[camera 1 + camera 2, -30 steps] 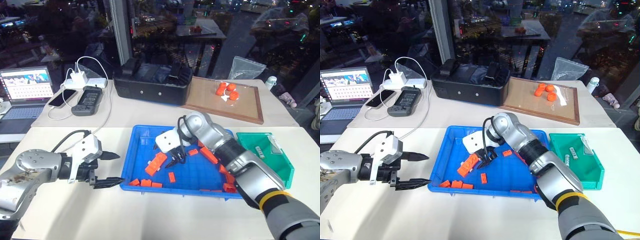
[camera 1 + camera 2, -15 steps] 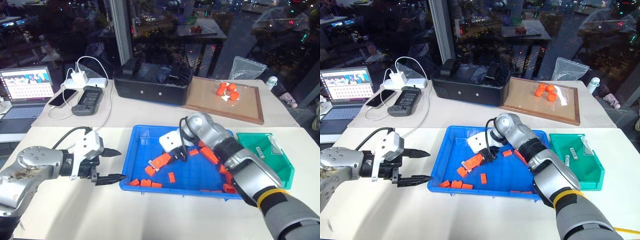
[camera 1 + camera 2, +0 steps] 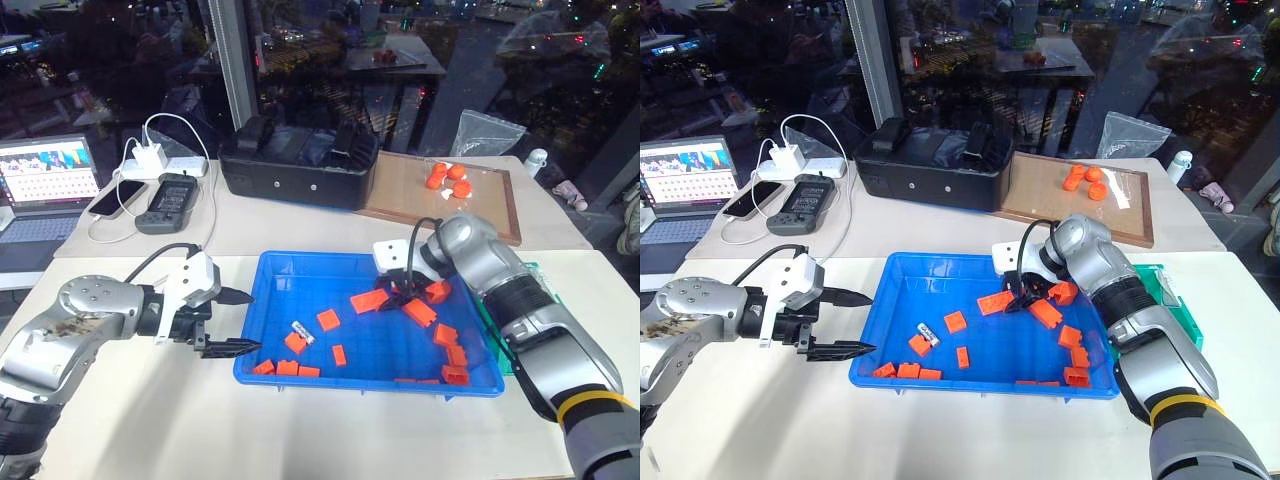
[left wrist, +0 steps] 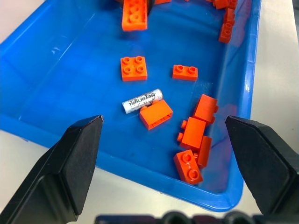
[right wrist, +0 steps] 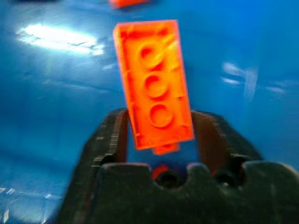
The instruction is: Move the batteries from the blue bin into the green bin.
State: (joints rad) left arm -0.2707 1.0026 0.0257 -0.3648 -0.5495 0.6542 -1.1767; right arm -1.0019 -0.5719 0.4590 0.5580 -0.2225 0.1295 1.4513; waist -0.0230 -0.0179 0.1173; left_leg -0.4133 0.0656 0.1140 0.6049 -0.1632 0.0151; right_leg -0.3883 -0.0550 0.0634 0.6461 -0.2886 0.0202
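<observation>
One battery (image 4: 142, 101) lies flat on the floor of the blue bin (image 3: 290, 272), in its left half, touching or just beside an orange block (image 4: 156, 114) at one end; more blocks (image 3: 287, 367) are scattered across the bin, with a row along the near rim and a cluster toward the right end. The left gripper (image 3: 240, 322) hangs at the bin's left rim, its jaws spread wide and empty, pointing in toward the battery from outside the rim. The right gripper (image 3: 396, 295) is over the bin's far right part, its jaws closed on a long orange brick (image 5: 154, 80) that stands up between them, its hollow underside showing in the right wrist view. The green bin (image 3: 533, 272) sits on the counter (image 3: 130, 420) just beside the blue bin's right end, mostly hidden behind the right arm; what it holds cannot be seen. Behind the blue bin stands a black box (image 3: 295, 166), and to its right a wooden tray (image 3: 400, 192) with orange pieces (image 3: 447, 176) on it. At the far left of the counter are a laptop (image 3: 45, 185), a phone (image 3: 117, 195), a dark handheld device (image 3: 164, 201) and a white charger (image 3: 152, 155) with cables.
</observation>
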